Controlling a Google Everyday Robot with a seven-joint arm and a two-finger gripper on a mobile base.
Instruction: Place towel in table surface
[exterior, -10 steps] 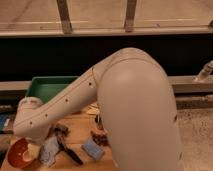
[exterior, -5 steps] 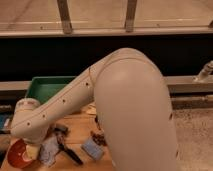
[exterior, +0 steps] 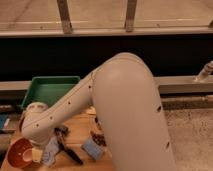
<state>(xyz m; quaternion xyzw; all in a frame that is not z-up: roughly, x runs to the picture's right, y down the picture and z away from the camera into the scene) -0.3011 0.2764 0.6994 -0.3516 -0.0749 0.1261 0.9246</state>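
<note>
Down at the near-left corner of the wooden table (exterior: 81, 126), the gripper (exterior: 61, 134) hangs low beneath the arm's wrist. The pale, bunched towel (exterior: 50, 150) lies just beside it at about its 4 o'clock, between the orange bowl (exterior: 19, 152) and a black tool (exterior: 73, 155). I cannot tell whether the gripper has hold of the towel or is free of it.

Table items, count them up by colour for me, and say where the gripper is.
Green: 1, tray
Orange: 1, bowl
Pale: 1, towel
Blue: 1, block
Black: 1, tool
Dark brown: 1, item
Total: at least 6
The gripper hangs over the table, close by the towel.
</note>
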